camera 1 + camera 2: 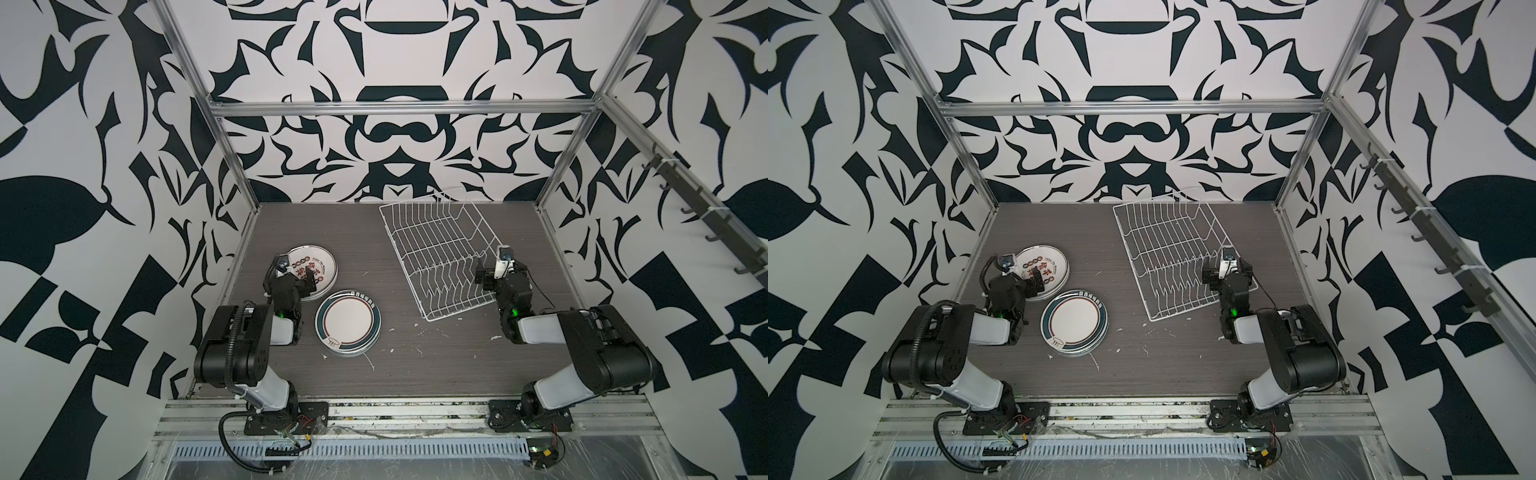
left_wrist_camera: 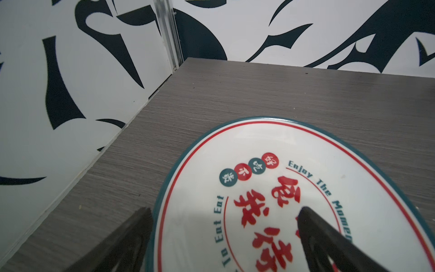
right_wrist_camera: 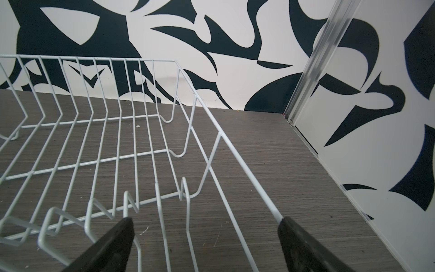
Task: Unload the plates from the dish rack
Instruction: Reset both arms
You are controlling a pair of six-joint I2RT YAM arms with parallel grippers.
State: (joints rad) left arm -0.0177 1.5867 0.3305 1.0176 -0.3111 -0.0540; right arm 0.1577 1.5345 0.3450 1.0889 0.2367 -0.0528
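A grey wood-grain counter (image 1: 415,365) sits between black-and-white patterned walls (image 1: 83,166). A rectangular white wire dish rack (image 1: 436,257) stands at the far right. Round white plates lie flat in two stacks on the left: a far stack (image 1: 320,257) printed with red characters, and just beside it a near stack (image 1: 348,322) with dark green rims. Both arms fold at raised elbows, wrists tipped down. The left gripper (image 2: 224,212) spreads wide over the far stack, one finger above the top plate, one outside its rim. The right gripper (image 3: 204,220) spreads wide at the rack's near right corner, holding nothing.
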